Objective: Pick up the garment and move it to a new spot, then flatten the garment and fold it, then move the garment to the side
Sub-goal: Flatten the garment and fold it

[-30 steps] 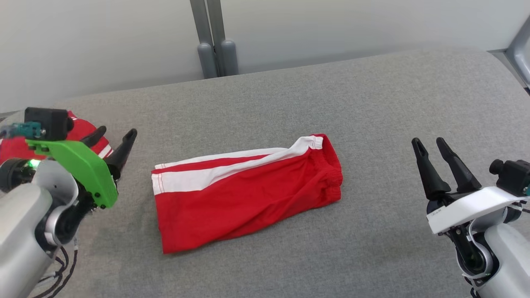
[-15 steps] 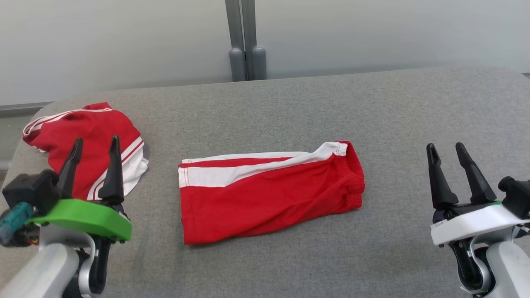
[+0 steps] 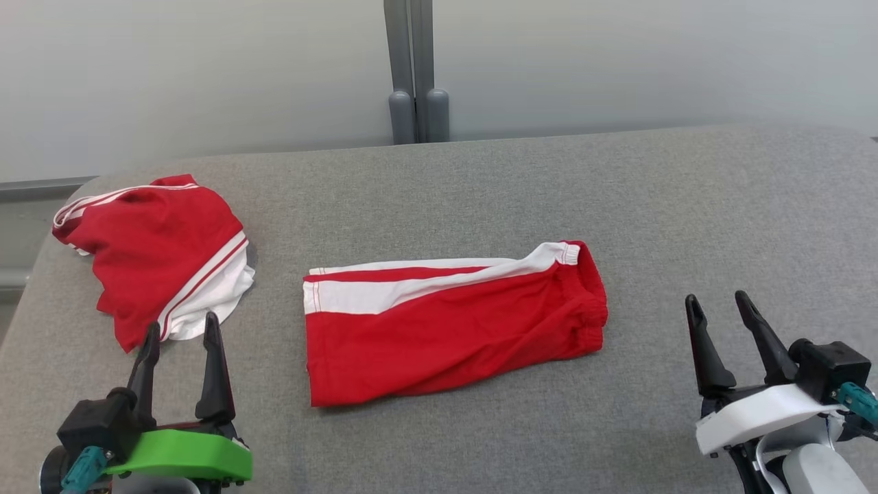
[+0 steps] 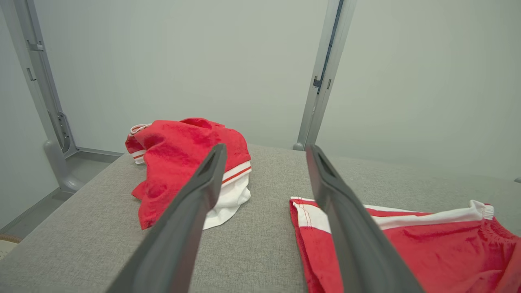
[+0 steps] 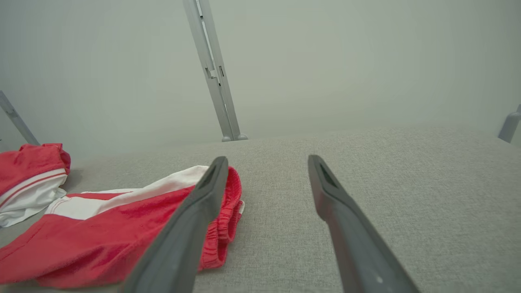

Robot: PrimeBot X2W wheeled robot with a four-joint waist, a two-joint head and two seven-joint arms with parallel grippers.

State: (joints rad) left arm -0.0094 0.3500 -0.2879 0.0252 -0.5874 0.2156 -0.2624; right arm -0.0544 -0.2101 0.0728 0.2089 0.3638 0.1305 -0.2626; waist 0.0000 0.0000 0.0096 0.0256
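A red garment with a white side stripe [image 3: 453,322] lies folded flat in the middle of the grey padded surface [image 3: 617,206]. The left wrist view has it at the right [image 4: 407,244], the right wrist view at the left [image 5: 101,236]. A second red and white garment [image 3: 158,254] lies crumpled at the far left [image 4: 183,162] [image 5: 24,175]. My left gripper [image 3: 182,326] is open and empty at the lower left, just in front of the crumpled one [image 4: 265,150]. At the lower right my right gripper [image 3: 718,300] stands open and empty, right of the folded garment's waistband [image 5: 267,160].
A grey upright post [image 3: 415,68] stands against the pale wall behind the surface. The surface's left edge [image 3: 27,302] curves down beside the crumpled garment. Bare grey fabric stretches right of the folded garment.
The head camera has swung, bringing the crumpled garment fully into view. Both grippers now sit lower in the view, drawn back toward me. Both garments lie as before.
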